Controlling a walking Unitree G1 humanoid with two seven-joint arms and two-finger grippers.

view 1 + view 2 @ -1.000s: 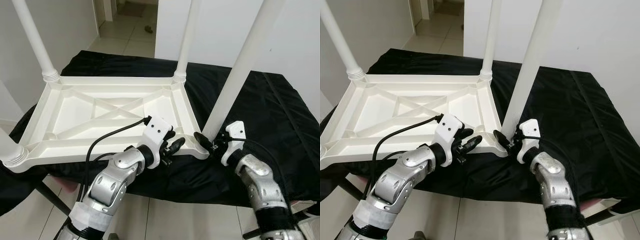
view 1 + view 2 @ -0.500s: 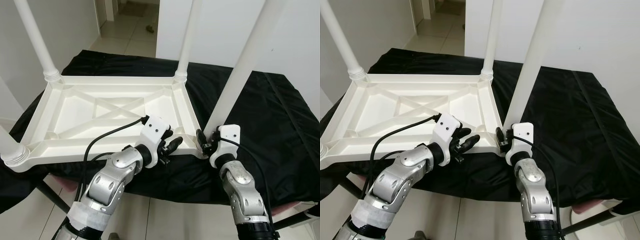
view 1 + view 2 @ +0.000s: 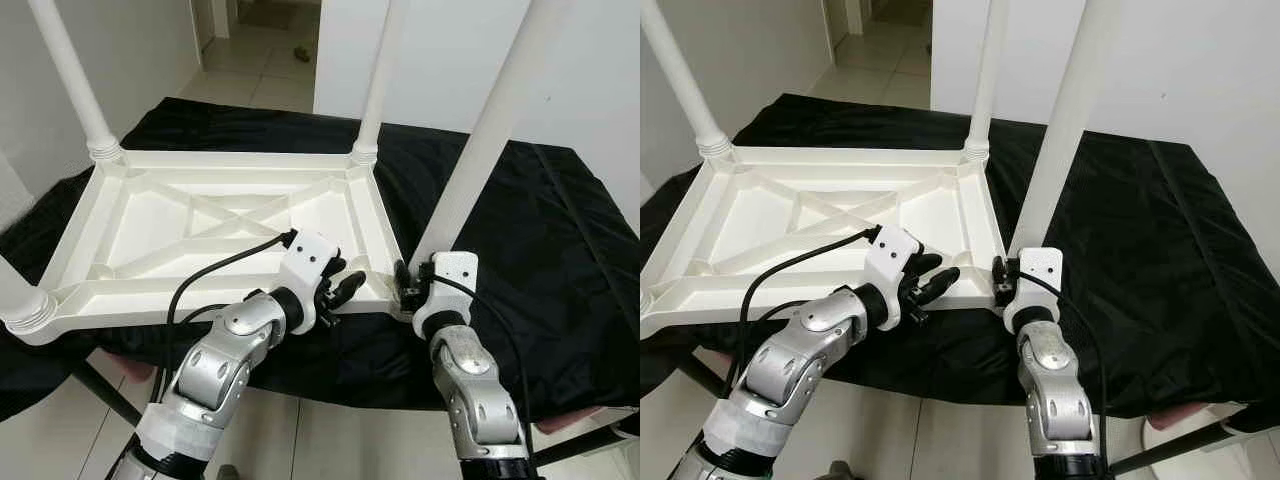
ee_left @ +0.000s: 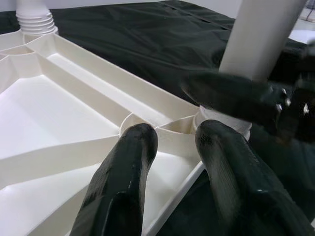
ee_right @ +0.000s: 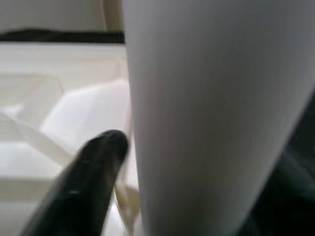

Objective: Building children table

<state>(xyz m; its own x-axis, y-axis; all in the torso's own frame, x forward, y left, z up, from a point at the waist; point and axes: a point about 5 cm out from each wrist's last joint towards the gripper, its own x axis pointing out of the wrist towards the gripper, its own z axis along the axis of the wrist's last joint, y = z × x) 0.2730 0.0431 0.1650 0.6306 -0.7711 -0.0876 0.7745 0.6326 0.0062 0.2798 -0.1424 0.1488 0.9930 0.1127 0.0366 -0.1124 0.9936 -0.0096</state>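
Now the white plastic children's table lies upside down on a black cloth, legs pointing up.

Right end effector: at the foot of the near-right leg, where the leg meets the table's corner socket. One black finger shows on the table side of the leg, and a dark shape sits at the leg's other side, so the fingers are spread around the leg. Whether they press on it, cannot tell. Its white wrist housing sits just in front of the leg base.

Left end effector: just beside the right one, over the table's near rim, pointing toward the same corner. Its two fingers stand slightly apart with a narrow gap, holding nothing; the ribbed underside lies just beneath them. A black cable loops from its wrist across the frame.

Beyond both end effectors, two more legs stand at the far corners.
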